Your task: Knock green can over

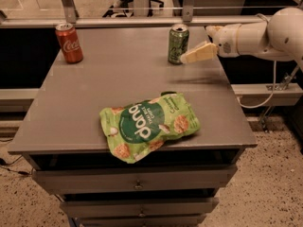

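Observation:
The green can (177, 43) stands upright near the far edge of the grey table (123, 84), right of centre. My gripper (185, 58) reaches in from the right on a white arm. Its cream tip is at the lower right side of the can, in front of it in the view and not yet touching it.
A red Coca-Cola can (68, 42) stands upright at the far left of the table. A flat green snack bag (147, 125) lies near the front edge. Drawers sit below the tabletop. A rail and chair legs are behind the table.

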Robot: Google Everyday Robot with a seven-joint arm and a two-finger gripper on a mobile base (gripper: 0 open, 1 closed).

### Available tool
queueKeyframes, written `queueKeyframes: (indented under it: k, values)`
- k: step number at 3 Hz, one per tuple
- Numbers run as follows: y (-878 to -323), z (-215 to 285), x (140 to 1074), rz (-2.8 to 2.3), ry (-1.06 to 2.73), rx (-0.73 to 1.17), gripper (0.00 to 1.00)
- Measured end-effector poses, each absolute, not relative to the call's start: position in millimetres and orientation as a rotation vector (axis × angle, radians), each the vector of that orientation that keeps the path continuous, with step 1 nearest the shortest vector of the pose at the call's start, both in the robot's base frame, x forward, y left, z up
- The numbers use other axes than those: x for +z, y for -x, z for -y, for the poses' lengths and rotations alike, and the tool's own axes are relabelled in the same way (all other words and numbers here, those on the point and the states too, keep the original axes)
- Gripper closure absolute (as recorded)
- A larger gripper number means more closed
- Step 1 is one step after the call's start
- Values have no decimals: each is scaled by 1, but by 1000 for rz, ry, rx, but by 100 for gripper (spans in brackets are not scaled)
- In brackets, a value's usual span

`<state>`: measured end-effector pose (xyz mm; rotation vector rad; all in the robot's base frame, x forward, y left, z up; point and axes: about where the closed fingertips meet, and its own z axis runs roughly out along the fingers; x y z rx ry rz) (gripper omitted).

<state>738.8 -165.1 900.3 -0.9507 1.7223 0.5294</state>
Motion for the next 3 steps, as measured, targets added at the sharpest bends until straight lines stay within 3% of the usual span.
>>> queueKeyframes:
  k: [2, 3]
  values:
    - [-764, 133, 898, -1545, 888, 562, 3]
    - [-767, 130, 892, -1532, 878, 555, 25]
